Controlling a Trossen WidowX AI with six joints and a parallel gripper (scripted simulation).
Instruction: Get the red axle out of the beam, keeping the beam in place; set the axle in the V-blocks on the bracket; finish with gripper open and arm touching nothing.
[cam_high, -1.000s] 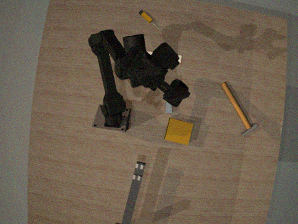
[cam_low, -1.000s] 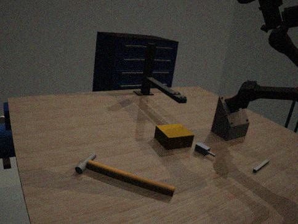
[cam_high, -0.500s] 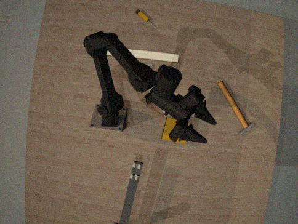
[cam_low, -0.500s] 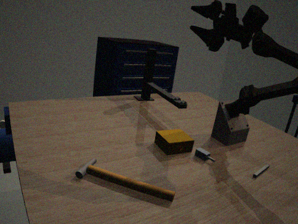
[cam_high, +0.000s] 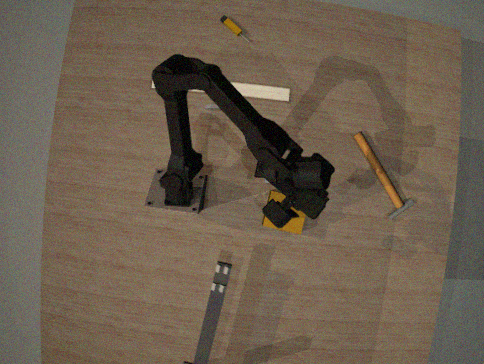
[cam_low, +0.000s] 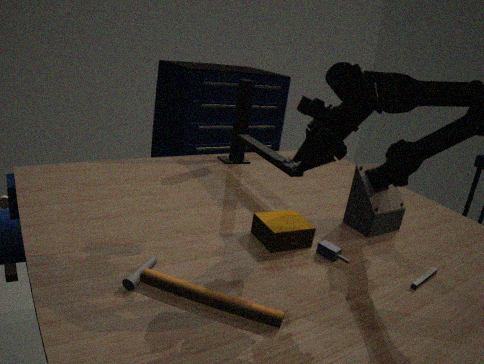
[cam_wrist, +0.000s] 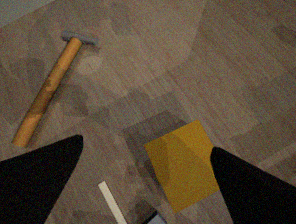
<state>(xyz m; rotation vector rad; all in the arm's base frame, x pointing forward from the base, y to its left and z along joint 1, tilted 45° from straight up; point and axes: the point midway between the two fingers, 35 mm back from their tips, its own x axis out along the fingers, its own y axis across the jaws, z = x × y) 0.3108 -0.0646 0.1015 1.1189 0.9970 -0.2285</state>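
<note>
Hand (cam_high: 316, 207) (cam_low: 301, 169) (cam_wrist: 148, 147), one: wide, nothing held, above the block (cam_high: 294, 226) (cam_low: 284, 221) (cam_wrist: 186, 167) in the top view. Axle, red: not to be made out in any view (nor can the beam be identified with certainty), so it should be located before the fingers are lined up across it, then drawn straight along its bore without the beam being dragged. Bracket (cam_high: 211, 312) (cam_low: 265, 153), with V-blocks (cam_high: 221, 278): axle not seen there.
</note>
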